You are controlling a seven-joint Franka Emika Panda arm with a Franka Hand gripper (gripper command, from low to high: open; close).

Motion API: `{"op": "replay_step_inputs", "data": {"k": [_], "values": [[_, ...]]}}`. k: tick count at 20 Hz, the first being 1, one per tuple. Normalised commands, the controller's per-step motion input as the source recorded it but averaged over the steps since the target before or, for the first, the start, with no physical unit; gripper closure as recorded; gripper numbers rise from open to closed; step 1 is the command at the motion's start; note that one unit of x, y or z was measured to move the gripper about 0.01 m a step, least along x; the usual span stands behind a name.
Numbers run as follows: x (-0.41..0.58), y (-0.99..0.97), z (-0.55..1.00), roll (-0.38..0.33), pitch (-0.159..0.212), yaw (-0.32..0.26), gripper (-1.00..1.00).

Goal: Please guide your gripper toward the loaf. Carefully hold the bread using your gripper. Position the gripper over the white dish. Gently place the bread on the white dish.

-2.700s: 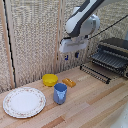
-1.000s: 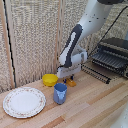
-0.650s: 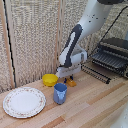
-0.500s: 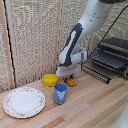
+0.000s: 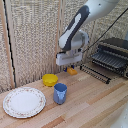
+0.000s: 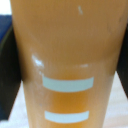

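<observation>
Wooden table (image 5: 95, 100); gripper (image 5: 71, 67) closed around the bread (image 5: 73, 71), raised, white dish (image 5: 23, 101) well off toward exterior view's left.

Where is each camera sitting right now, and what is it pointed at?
Exterior view: off the arm, looking across the wooden table at the plate, blue cup, yellow bowl and dark rack; the arm and gripper show.
Wrist view: on the wrist, pressed close to the bread; dark fingers flank it.
Shared: the bread at the gripper.
</observation>
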Motion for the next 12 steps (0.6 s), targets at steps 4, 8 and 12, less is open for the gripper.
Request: {"op": "replay_step_inputs", "data": {"k": [4,8,12], "values": [[0.113,0.78,0.65,0.023,0.0,-0.035,1.0],[0.201,0.88,0.51,0.0,0.006,-0.023,1.0],[0.234,0.91,0.36,-0.007,0.021,-0.025,1.0]]}}
